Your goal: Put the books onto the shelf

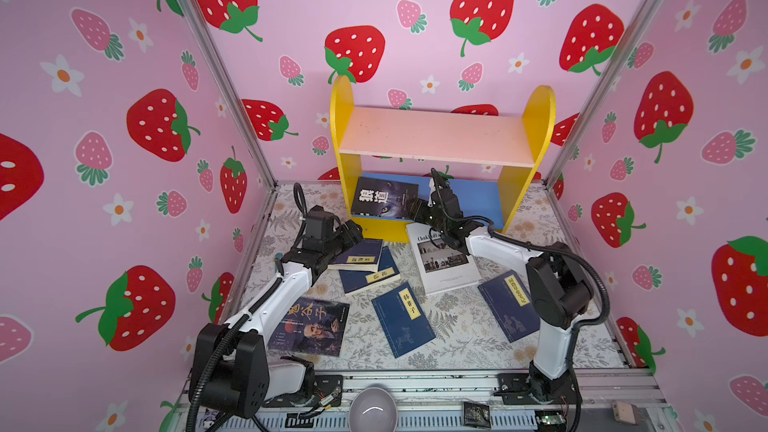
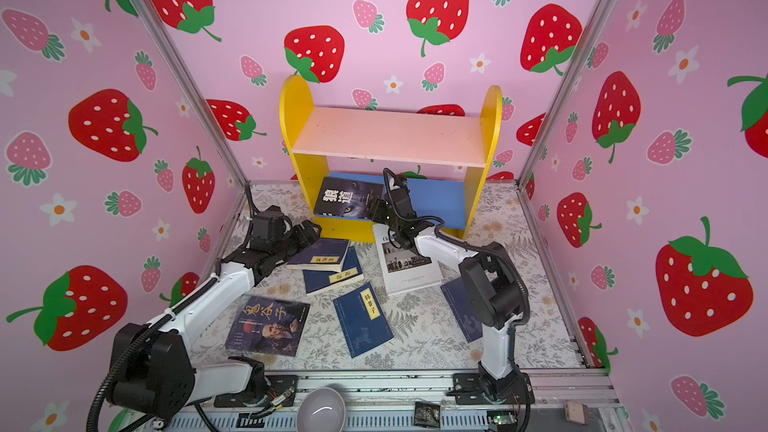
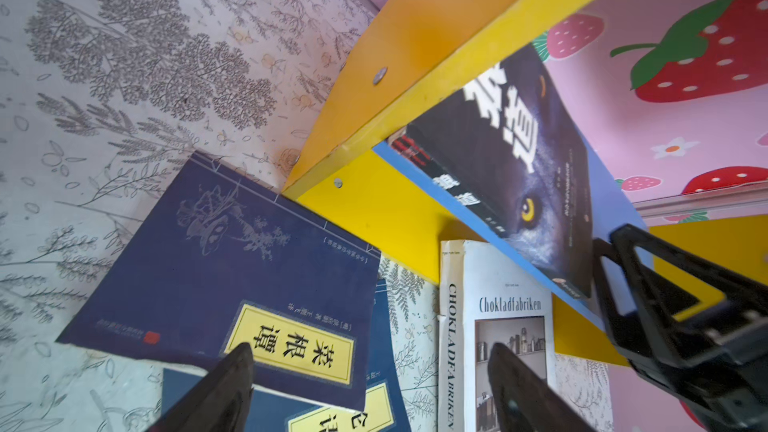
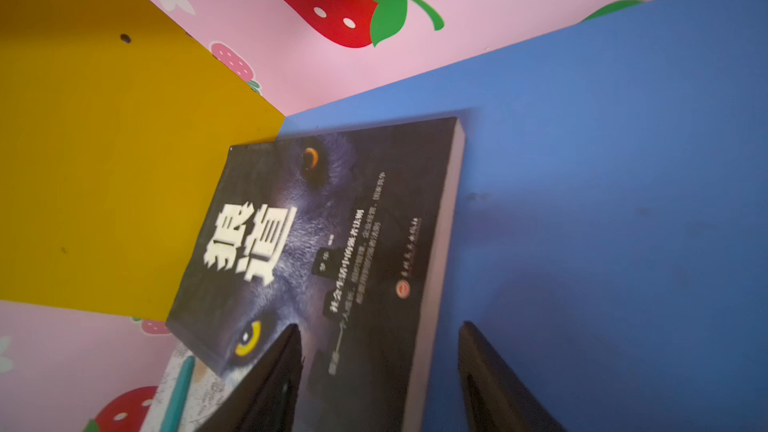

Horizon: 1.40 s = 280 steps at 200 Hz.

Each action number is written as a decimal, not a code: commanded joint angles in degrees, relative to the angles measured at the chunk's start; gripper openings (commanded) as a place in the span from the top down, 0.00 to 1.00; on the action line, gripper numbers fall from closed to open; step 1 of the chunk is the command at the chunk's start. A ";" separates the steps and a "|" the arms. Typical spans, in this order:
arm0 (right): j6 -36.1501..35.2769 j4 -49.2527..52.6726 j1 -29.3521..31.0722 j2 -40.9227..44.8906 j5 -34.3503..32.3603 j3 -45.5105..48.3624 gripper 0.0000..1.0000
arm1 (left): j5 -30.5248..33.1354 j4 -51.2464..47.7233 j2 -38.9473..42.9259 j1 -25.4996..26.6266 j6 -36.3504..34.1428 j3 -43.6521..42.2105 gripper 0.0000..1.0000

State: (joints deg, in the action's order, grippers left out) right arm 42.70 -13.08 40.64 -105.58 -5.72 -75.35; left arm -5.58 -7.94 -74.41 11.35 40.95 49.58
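right gripper (image 4: 378, 326) is spread, jaws straddling the page edge of the black wolf-eye book (image 4: 332, 243), which sits on the blue lower board (image 4: 602, 160) of the shelf (image 1: 340, 118). left gripper (image 3: 370, 351) wide open too, hovering over a navy book (image 3: 216, 251)

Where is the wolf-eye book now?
In both top views the wolf-eye book lies on the shelf's blue lower board, at its left end beside the yellow side panel, right hand at its edge.
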 commanded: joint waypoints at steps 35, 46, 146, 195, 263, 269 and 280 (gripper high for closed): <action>-7.41 5.41 5.05 22.34 -3.20 16.23 0.35 | 1.56 -3.00 0.55 -2.22 8.21 -9.75 0.11; -8.45 3.06 7.64 23.52 -1.42 19.28 0.36 | 1.80 -2.08 0.28 -2.31 10.62 -11.72 0.11; -21.04 -14.34 16.49 -3.08 9.52 6.01 0.40 | 3.67 14.45 -6.42 -5.92 21.73 -17.75 0.15; -18.89 -12.67 16.91 -14.28 8.52 -1.45 0.43 | 1.26 23.10 -12.99 -8.00 24.71 -19.24 0.19; -11.98 -7.99 17.01 -23.75 11.68 -6.56 0.51 | -5.25 44.10 -21.11 -10.25 27.94 -23.42 0.28; -11.70 -7.96 16.96 -23.69 11.65 -6.49 0.51 | -5.63 46.44 -21.36 -10.38 28.23 -24.01 0.30; -11.75 -7.98 17.05 -23.31 11.48 -6.17 0.51 | -6.41 48.95 -21.56 -10.26 28.07 -24.34 0.32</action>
State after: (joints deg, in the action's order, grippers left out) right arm 28.60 -23.62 57.28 -128.64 4.60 -81.03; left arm -8.80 35.44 -93.12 1.13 66.85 28.45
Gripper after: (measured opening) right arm 0.492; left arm 0.700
